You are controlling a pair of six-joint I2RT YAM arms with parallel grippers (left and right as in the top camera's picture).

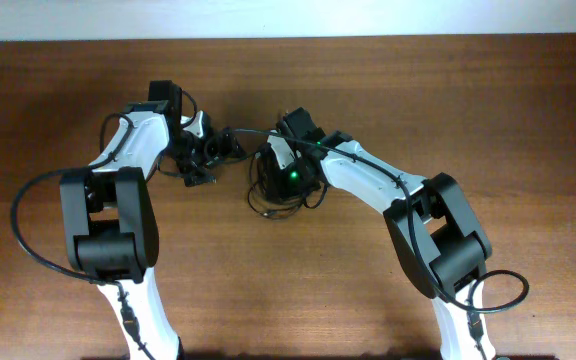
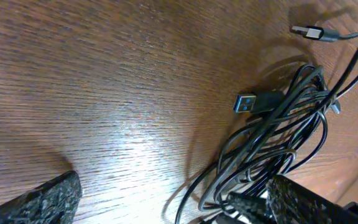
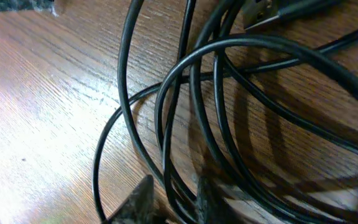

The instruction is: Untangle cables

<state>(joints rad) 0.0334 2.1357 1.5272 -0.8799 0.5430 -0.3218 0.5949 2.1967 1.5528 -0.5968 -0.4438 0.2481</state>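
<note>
A: What does the left wrist view add?
B: The left end effector [image 2: 173, 196] is spread wide, and a blue-tipped plug [image 2: 247, 102] shows that the overhead view misses.
A: And the cables [image 1: 273, 207]?
B: They're bundled mid-bench. The right end effector [image 3: 174, 194] has its fingers [image 3: 138, 199] narrowed around strands. I cannot tell if it's pinching.

From above, most of the tangled bundle of thin black cables [image 1: 271, 209] lies hidden under the right arm's white-and-black wrist [image 1: 293, 175], which also hides the right gripper [image 3: 173, 202]. Seen close over the bundle, its dark fingertips [image 3: 143, 198] are blurred and cut off by the bottom edge; whether they pinch the strands between them, I can't tell. The bundle's lower loops vanish behind one rough black finger [image 2: 303, 202] of the left gripper [image 2: 166, 202], itself cropped.
</note>
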